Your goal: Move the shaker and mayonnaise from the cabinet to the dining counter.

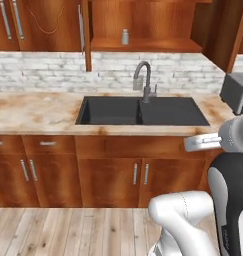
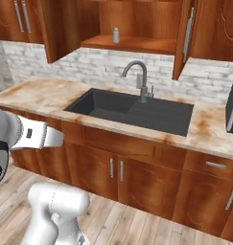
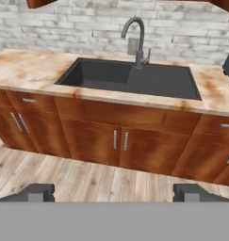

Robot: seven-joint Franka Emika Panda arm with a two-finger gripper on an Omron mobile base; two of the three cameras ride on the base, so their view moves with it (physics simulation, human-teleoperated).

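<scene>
The small grey shaker stands upright on the bottom shelf of the open reddish-brown wall cabinet, above the sink. Both cabinet doors are swung out. The mayonnaise and the dining counter are out of view. My gripper is open, its two dark fingertips wide apart with nothing between them. It hangs low in front of the sink counter, well below and short of the shelf, pointing at the lower cupboard doors.
A black single-basin sink with a tall grey faucet sits in the blotchy marble counter under the cabinet. A dark grey appliance stands at the counter's right end. Drawer cabinets line the front, with wooden floor below.
</scene>
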